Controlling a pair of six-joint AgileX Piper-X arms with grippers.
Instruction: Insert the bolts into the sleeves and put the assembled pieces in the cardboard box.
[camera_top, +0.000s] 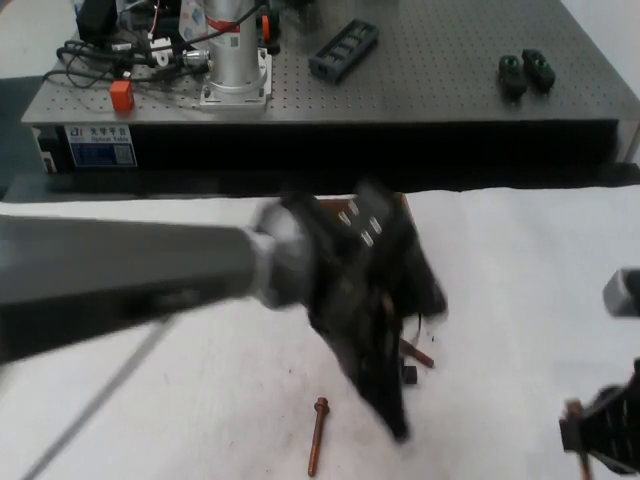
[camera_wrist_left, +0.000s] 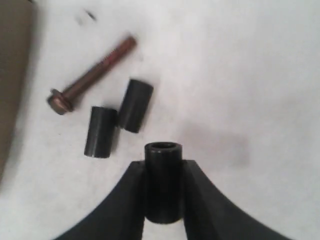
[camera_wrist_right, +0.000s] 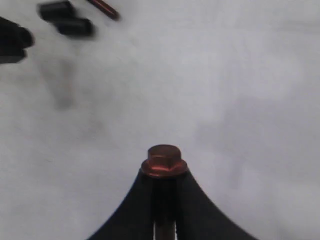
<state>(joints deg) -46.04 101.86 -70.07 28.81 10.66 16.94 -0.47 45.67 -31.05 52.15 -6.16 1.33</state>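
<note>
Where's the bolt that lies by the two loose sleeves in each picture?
High view: the bolt lies mid-cloth, with a sleeve just nearer the camera.
Left wrist view: the bolt lies on the cloth beside both sleeves.
Right wrist view: far off, part of the bolt shows next to the sleeves.
Shared landmark: the loose sleeves.

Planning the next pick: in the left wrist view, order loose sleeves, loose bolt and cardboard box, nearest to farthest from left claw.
1. Loose sleeves, just ahead of left claw; too close to call.
2. Bolt, beyond the sleeves.
3. Cardboard box, past the bolt.
</note>
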